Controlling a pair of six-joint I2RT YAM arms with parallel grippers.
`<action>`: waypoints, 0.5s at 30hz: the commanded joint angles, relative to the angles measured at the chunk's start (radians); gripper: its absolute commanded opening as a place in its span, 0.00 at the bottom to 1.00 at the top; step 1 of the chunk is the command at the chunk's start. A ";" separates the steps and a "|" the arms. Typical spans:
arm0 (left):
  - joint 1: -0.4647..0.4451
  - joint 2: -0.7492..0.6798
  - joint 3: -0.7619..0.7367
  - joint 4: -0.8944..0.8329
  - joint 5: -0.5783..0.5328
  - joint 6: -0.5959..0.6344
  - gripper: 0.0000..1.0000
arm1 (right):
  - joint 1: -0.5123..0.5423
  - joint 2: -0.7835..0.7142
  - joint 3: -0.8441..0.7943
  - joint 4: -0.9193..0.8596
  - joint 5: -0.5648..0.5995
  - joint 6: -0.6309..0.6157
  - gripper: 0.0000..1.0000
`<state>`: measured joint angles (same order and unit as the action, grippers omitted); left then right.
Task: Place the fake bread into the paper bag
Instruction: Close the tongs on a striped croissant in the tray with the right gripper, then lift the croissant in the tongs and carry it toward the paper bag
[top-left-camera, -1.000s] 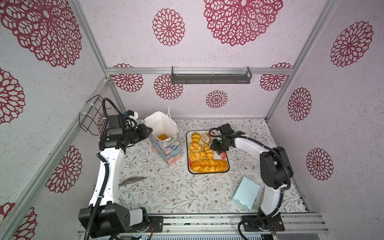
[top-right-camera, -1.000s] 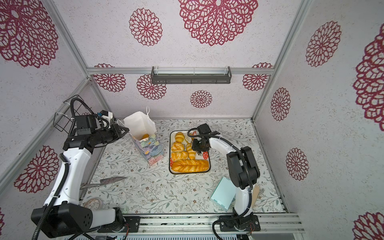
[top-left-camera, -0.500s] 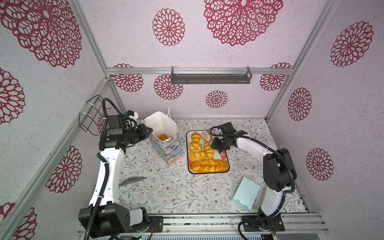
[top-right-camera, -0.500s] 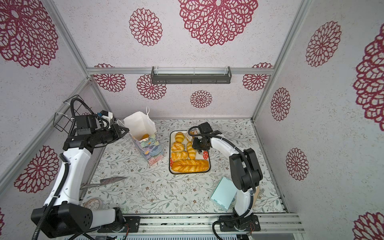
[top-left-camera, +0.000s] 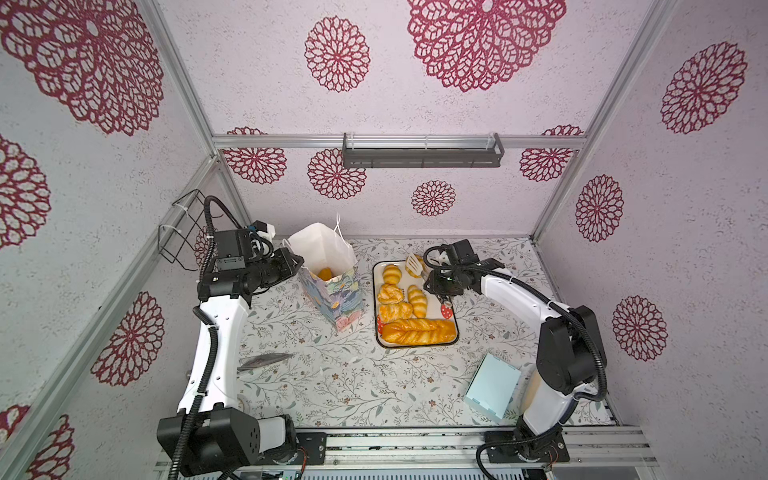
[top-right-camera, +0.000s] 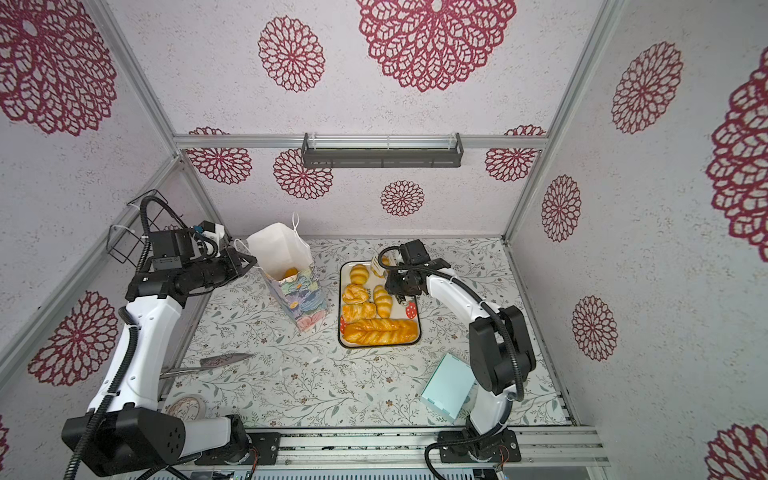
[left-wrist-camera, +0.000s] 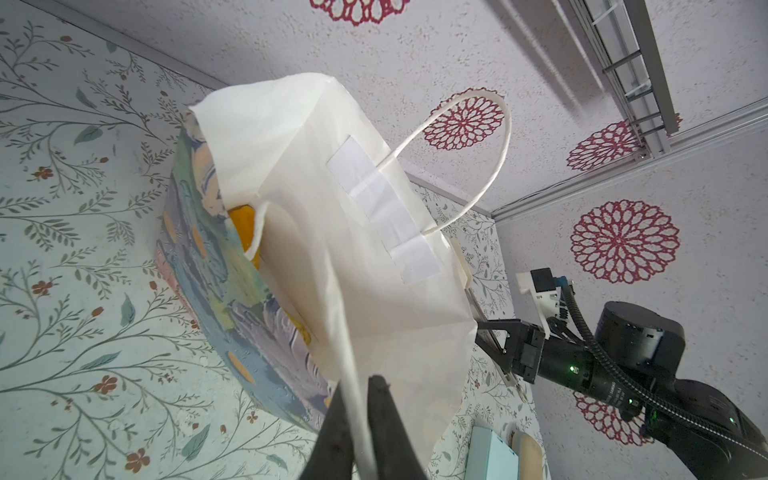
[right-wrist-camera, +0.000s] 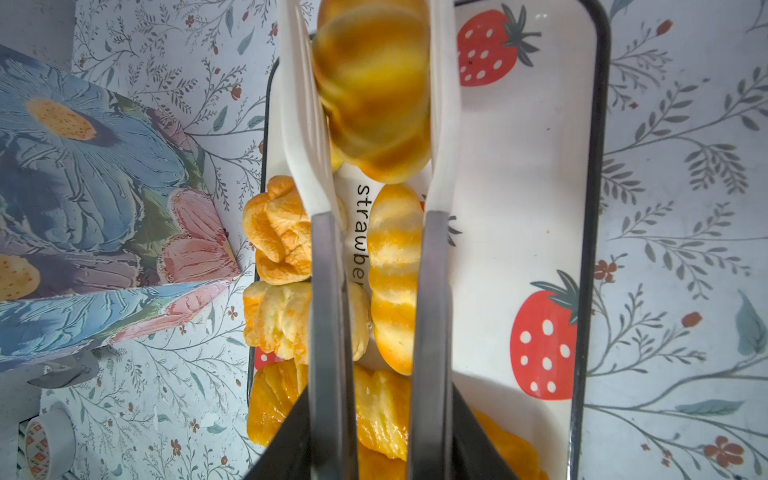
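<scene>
The paper bag (top-left-camera: 332, 291) (top-right-camera: 299, 295) stands open left of the tray (top-left-camera: 415, 345), with one piece of fake bread (top-left-camera: 325, 273) inside. My left gripper (top-left-camera: 297, 264) (left-wrist-camera: 359, 399) is shut on the bag's white handle. My right gripper (top-left-camera: 442, 286) (right-wrist-camera: 380, 415) is shut on grey tongs (right-wrist-camera: 430, 291). Their white tips (top-left-camera: 413, 266) clamp a golden roll (right-wrist-camera: 374, 83) above the tray's far end. On the tray lie several rolls (top-left-camera: 392, 274) (right-wrist-camera: 392, 274) and the braided loaf (top-left-camera: 417, 331) (top-right-camera: 380, 331).
A light blue flat box (top-left-camera: 492, 386) lies at the front right by the right arm's base. A metal trowel (top-left-camera: 262, 360) and a tape roll (top-right-camera: 189, 407) lie front left. A wire basket (top-left-camera: 183, 230) hangs on the left wall, a dark shelf (top-left-camera: 422, 151) on the back wall.
The right arm's elbow has swung out to the right and the tongs with the roll have come up a little over the tray. The left arm has not moved.
</scene>
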<state>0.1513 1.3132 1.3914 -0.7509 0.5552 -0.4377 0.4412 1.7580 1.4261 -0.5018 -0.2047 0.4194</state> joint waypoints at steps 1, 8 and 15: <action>0.003 -0.029 0.006 -0.018 -0.034 0.014 0.11 | 0.000 -0.094 0.008 0.019 -0.005 -0.005 0.40; 0.017 -0.037 0.009 -0.025 -0.058 0.011 0.11 | 0.009 -0.134 0.014 0.011 -0.019 -0.002 0.40; 0.031 -0.044 0.003 -0.023 -0.081 0.004 0.11 | 0.034 -0.167 0.040 -0.003 -0.019 -0.004 0.40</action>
<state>0.1715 1.2999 1.3914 -0.7761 0.4938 -0.4377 0.4595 1.6573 1.4261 -0.5159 -0.2134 0.4194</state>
